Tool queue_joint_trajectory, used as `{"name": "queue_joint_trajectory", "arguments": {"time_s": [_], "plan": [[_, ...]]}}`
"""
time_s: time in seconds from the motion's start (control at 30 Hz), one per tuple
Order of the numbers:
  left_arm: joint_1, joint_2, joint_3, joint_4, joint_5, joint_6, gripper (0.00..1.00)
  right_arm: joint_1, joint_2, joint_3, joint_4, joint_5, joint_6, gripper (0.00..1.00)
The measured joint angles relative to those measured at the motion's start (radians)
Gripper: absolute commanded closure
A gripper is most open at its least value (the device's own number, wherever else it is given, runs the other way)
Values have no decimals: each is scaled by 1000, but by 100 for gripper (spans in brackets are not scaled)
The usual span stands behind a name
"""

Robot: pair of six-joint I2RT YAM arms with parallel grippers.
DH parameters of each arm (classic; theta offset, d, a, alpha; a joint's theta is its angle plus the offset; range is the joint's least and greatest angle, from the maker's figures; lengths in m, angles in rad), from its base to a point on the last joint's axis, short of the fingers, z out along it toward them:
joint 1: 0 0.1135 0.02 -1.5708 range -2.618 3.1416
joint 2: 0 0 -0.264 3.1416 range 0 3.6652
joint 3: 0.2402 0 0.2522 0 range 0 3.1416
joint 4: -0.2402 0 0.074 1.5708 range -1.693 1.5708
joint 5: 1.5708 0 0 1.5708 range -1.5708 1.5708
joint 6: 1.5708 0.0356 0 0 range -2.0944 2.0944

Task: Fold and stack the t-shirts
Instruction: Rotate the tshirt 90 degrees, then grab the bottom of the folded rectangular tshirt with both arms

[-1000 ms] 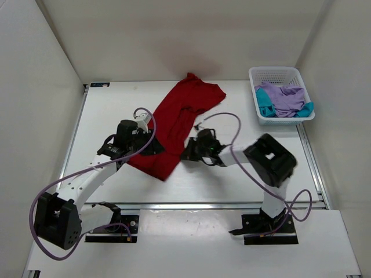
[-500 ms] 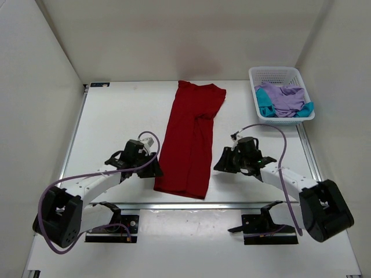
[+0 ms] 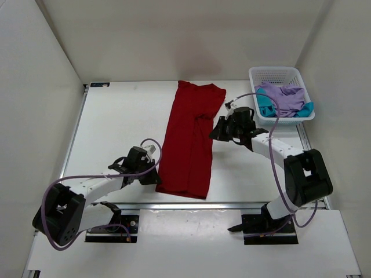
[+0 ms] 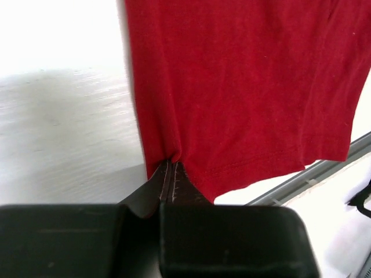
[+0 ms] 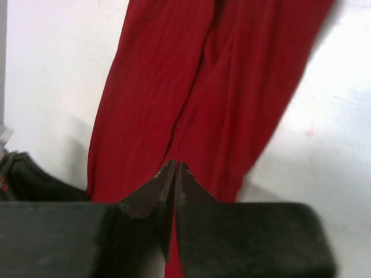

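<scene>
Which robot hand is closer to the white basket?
Right. The right gripper sits close, left of the basket; the left gripper is far off, gripping the red shirt.

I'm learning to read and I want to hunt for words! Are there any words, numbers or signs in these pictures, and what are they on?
No text can be read anywhere in these pictures.
Red t-shirt: plain, with no print or label showing.
White basket: no writing to be seen.
Small dark sticker at the far left corner of the table: too small to read.
</scene>
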Motion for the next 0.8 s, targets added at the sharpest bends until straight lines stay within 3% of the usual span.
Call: {"name": "queue_joint_trajectory", "arguments": {"time_s": [0.03,0.17,0.27,0.33,0.4,0.5,0.57,0.63,0.8], "plan": [[-7,-6,-5,8,2,-4,100,6,21,10,16,6,-2,88],[-48,-64,-42,6,16,-30,100,64,2,-72,41,24,-1,82],[-67,-124,-58,-21,52,-50,90,75,-16,-111,17,10,2,78],[-82,-155,-59,-34,74,-63,72,75,-26,-111,-13,29,-1,74],[-97,-176,-61,-39,92,-74,38,87,-60,-115,-56,57,-9,65],[-86,-196,-80,-54,112,-76,17,139,-205,-199,-76,90,-1,62],[-68,-200,-83,-56,127,-76,18,179,-335,-291,-100,109,24,62],[-66,-198,-83,-53,125,-72,29,224,-438,-378,-133,120,55,62],[-86,-161,-85,-44,132,-63,43,327,-573,-544,-238,135,153,61]]}}
